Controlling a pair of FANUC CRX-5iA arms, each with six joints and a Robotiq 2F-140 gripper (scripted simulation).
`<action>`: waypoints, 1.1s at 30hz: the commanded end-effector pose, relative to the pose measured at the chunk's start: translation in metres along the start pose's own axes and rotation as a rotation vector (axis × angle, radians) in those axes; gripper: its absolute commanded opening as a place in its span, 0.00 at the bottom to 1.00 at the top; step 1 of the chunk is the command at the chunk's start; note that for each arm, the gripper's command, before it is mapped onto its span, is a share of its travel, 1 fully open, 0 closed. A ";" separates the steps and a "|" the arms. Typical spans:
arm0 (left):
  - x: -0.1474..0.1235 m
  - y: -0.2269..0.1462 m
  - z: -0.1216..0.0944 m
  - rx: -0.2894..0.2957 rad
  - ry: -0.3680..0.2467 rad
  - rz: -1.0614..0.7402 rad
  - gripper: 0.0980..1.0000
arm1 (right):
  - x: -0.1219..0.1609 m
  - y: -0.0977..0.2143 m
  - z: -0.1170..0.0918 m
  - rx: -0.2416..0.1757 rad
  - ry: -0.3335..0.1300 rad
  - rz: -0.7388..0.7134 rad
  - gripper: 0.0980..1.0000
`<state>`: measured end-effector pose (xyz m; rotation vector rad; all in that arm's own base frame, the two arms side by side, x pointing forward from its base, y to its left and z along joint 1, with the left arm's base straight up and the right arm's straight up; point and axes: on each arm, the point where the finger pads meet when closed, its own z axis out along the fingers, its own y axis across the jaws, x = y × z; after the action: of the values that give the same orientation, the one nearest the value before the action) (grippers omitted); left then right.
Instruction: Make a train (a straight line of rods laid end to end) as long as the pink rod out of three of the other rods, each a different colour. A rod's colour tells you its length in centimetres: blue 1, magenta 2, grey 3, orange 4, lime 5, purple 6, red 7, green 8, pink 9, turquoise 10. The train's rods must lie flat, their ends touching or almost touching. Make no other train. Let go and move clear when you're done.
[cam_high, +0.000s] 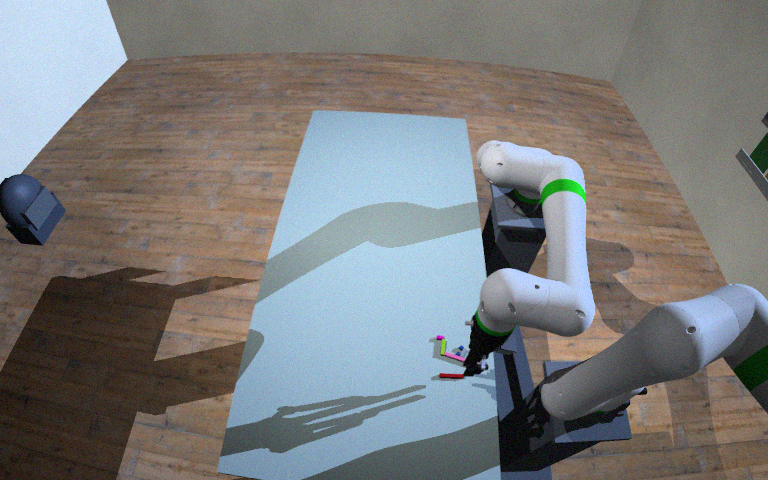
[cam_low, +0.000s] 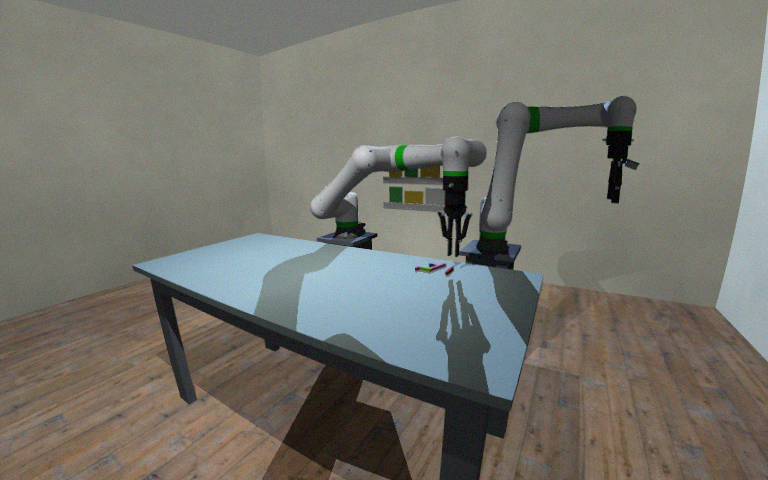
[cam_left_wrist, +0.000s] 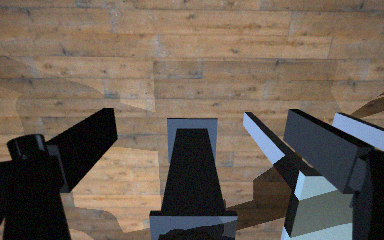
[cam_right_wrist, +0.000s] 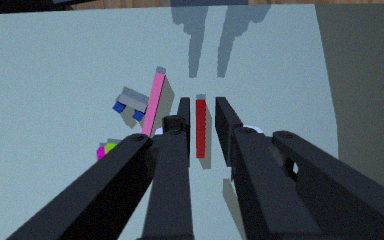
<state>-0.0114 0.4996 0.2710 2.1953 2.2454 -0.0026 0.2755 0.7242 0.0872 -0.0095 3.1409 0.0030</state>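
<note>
The right gripper (cam_right_wrist: 203, 102) (cam_low: 453, 254) is slightly open and empty, above the red rod (cam_right_wrist: 200, 129) (cam_high: 451, 375), which lies flat. The pink rod (cam_right_wrist: 154, 103) (cam_high: 454, 356) lies beside it at a slant. The grey rod (cam_right_wrist: 133, 102) lies near the pink rod, with one blue rod (cam_right_wrist: 119, 107) and another blue rod (cam_right_wrist: 138, 115) next to it. The lime rod (cam_high: 442, 346) lies at an angle at one end of the pink rod, partly hidden in the right wrist view. The magenta rod (cam_high: 440, 337) (cam_right_wrist: 100, 153) is at the lime rod's other end. The left gripper (cam_low: 615, 200) is wide open, off the table.
The rods lie close to the edge of the pale blue table (cam_high: 362, 175) (cam_low: 226, 283) nearest the arm bases. The left arm stands beyond that edge, and its wrist view shows the wooden floor (cam_left_wrist: 200, 30) and a table corner. Arm shadows cross the table top.
</note>
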 end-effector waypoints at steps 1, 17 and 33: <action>0.000 0.000 -0.001 0.000 0.002 0.000 1.00 | 0.000 0.001 -0.023 0.000 0.000 0.000 0.15; 0.000 0.000 -0.001 0.000 0.002 0.000 1.00 | 0.000 0.001 -0.041 0.000 0.000 0.000 1.00; 0.000 0.000 -0.001 0.000 0.002 0.000 1.00 | 0.000 0.001 -0.041 0.000 0.000 0.000 1.00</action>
<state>-0.0114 0.4996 0.2710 2.1953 2.2454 -0.0026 0.2756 0.7244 0.1265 -0.0095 3.1418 -0.0008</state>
